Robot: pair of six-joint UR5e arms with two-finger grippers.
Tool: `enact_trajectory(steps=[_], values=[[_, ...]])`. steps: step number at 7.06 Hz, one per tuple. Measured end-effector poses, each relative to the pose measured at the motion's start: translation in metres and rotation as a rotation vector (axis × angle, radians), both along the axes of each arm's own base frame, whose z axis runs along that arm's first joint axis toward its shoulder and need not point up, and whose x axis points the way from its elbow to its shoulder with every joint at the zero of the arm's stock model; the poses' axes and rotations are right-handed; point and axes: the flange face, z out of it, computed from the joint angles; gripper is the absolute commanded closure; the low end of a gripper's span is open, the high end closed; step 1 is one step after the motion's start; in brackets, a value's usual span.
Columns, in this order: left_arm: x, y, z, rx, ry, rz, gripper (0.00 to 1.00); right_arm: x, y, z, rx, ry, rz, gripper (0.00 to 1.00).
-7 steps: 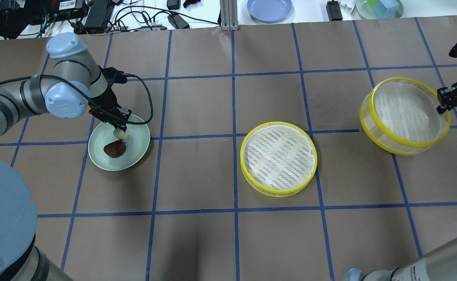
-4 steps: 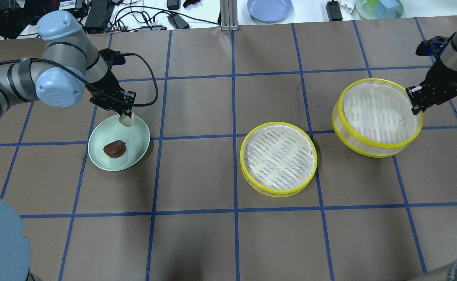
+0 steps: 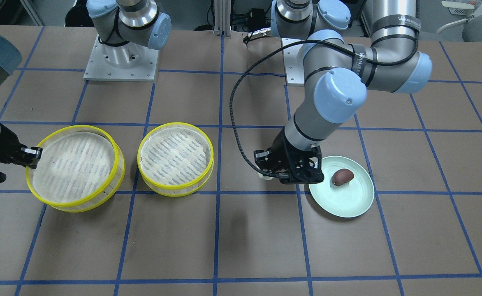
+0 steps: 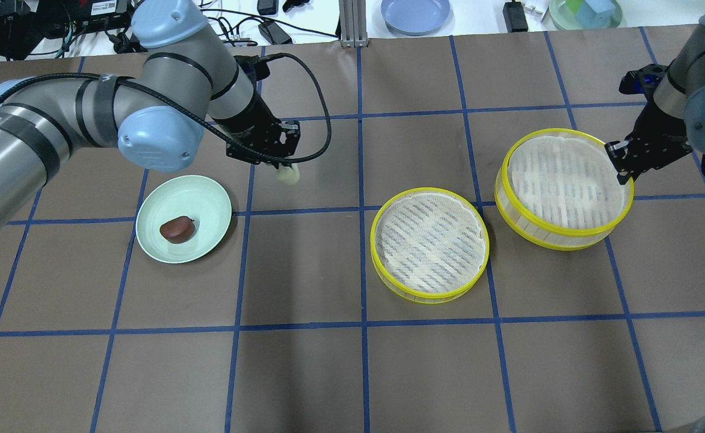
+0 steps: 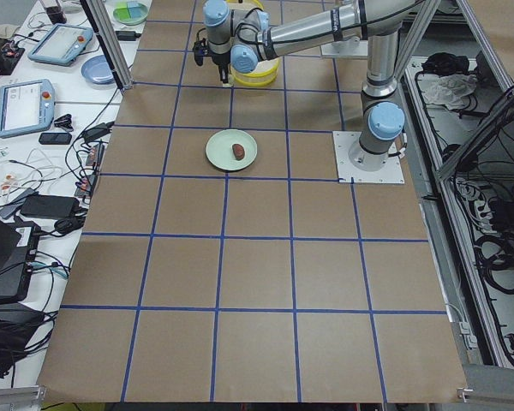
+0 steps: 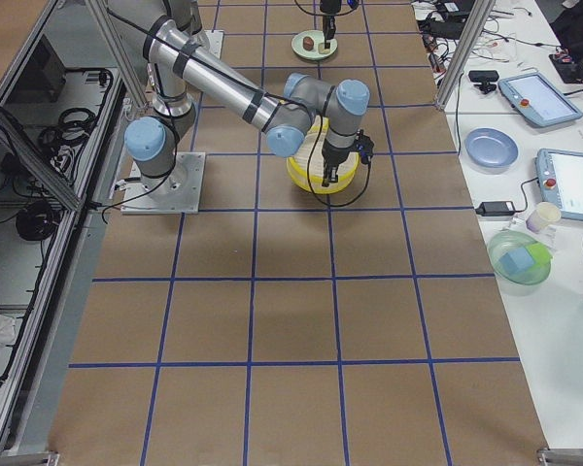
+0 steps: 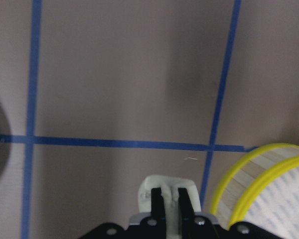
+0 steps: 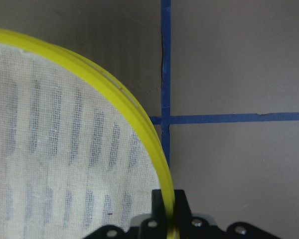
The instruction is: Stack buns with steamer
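Observation:
My left gripper (image 4: 281,167) is shut on the pale cream bun (image 4: 288,175) and holds it above the table, right of the pale green plate (image 4: 211,195). The wrist view shows the bun (image 7: 154,186) pinched between the fingers. The dark reddish-brown bun (image 4: 177,228) lies on the plate; it also shows in the front view (image 3: 342,176). My right gripper (image 4: 620,171) is shut on the rim of a yellow-rimmed steamer tray (image 4: 563,186) and holds it tilted above the table. A second steamer tray (image 4: 429,243) rests on the table at centre.
The table is brown with blue tape grid lines. A blue plate (image 4: 415,13), a clear bowl with coloured blocks (image 4: 586,12), cables and power bricks (image 4: 148,24) lie beyond the far edge.
My left gripper lifted the cream bun off the plate and carried it right, toward the centre. My right gripper carried its steamer tray left, toward the centre tray.

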Motion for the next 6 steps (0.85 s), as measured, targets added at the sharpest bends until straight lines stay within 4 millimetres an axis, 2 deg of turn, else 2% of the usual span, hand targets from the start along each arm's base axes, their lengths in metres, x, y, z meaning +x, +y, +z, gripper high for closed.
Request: enact_trajectory(steps=[3,4,6], values=[[-0.098,0.042,-0.016,0.055,0.033,0.085,1.00,-0.002,0.001,0.000,0.009,0.024,0.002,1.00],[-0.120,0.056,-0.020,0.074,0.035,0.098,1.00,-0.002,0.001,0.000,0.009,0.026,0.003,1.00],[-0.144,0.074,-0.043,0.121,0.020,0.086,1.00,0.000,0.003,0.001,0.010,0.027,0.004,1.00]])
